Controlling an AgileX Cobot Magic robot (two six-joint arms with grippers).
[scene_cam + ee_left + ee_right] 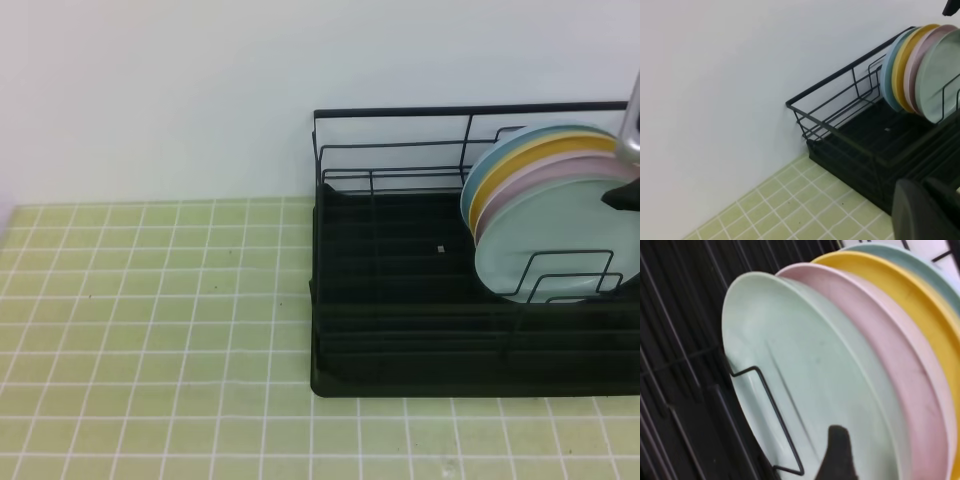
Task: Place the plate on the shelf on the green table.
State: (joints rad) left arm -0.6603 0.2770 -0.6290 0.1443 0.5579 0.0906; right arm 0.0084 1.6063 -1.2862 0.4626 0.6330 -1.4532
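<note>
The pale mint plate [540,240] stands on edge in the black wire shelf [400,330] on the green table [150,330], at the front of a row of plates and behind a wire divider. It fills the right wrist view [805,375] and shows in the left wrist view [940,70]. My right gripper [622,195] is at the plate's right rim. Only one dark fingertip [837,455] shows in front of the plate's face, and the other is hidden. My left gripper [925,210] is a dark blurred shape at the bottom right of the left wrist view.
Behind the mint plate lean a pale pink plate [570,172], a yellow plate [530,160] and a sky-blue plate [490,165]. The shelf's left half [390,250] holds no plates. A white wall [150,100] backs the table.
</note>
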